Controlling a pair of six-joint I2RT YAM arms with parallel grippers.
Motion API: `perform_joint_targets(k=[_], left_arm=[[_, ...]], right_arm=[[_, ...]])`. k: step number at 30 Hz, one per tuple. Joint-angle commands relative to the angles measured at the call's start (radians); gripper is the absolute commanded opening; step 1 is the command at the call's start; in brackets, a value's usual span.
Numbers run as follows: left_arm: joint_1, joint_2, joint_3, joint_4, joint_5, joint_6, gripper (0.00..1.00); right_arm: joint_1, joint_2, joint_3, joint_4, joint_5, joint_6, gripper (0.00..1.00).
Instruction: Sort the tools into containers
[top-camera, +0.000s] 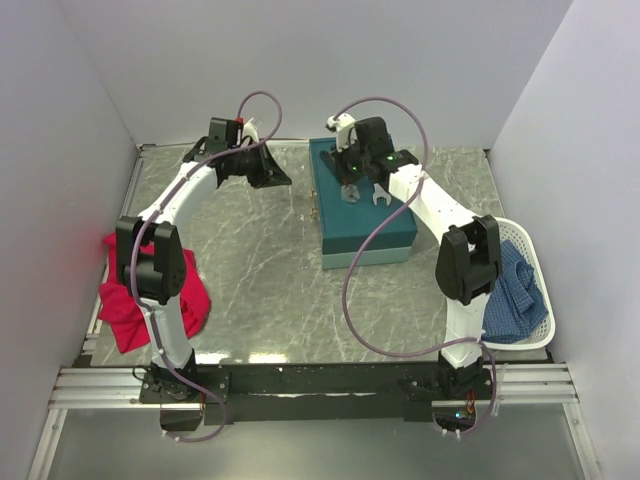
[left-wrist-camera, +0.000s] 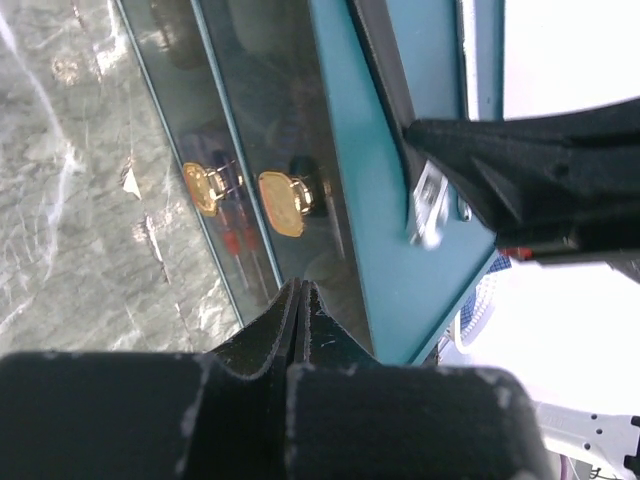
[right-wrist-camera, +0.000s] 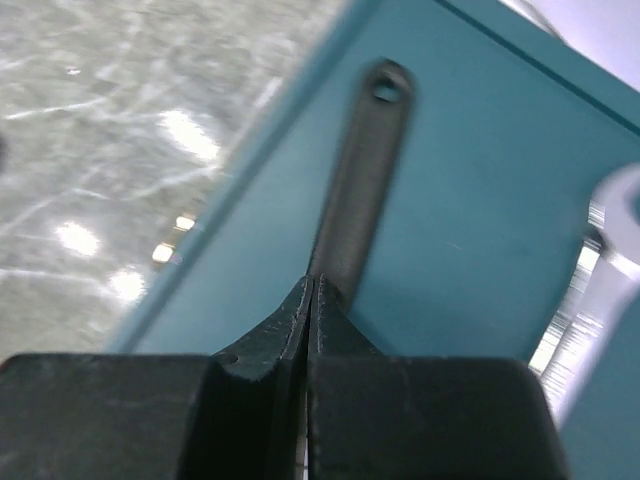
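While right fingers (right-wrist-camera: 268, 345) meet, black handle (right-wrist-camera: 362, 180) points away, on teal box (right-wrist-camera: 480, 200).

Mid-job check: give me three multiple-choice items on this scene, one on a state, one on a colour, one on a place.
1. How does the left claw stand?
A wide open; B shut; C half open.
2. What colour is the cloth on the left side?
A red; B yellow; C green.
3. Where does the silver wrench lie?
A in the left claw; B on the teal box's closed lid; C under the cloth.

Answers:
1 B, the left wrist view shows its fingers pressed together with nothing between them.
2 A, it is plainly red in the top view.
3 B, the top view shows it lying on top of the lid.
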Motion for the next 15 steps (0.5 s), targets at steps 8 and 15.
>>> perform_joint_targets(k=[8, 15], left_arm=[[-0.003, -0.015, 0.06, 0.041, 0.013, 0.013, 0.2], [-0.003, -0.041, 0.117, 0.044, -0.004, 0.074, 0.96]], right_arm=[[-0.045, -0.079, 0.02, -0.034, -0.097, -0.01, 0.38], [-0.032, -0.166, 0.191, 0.036, -0.152, 0.079, 0.75]])
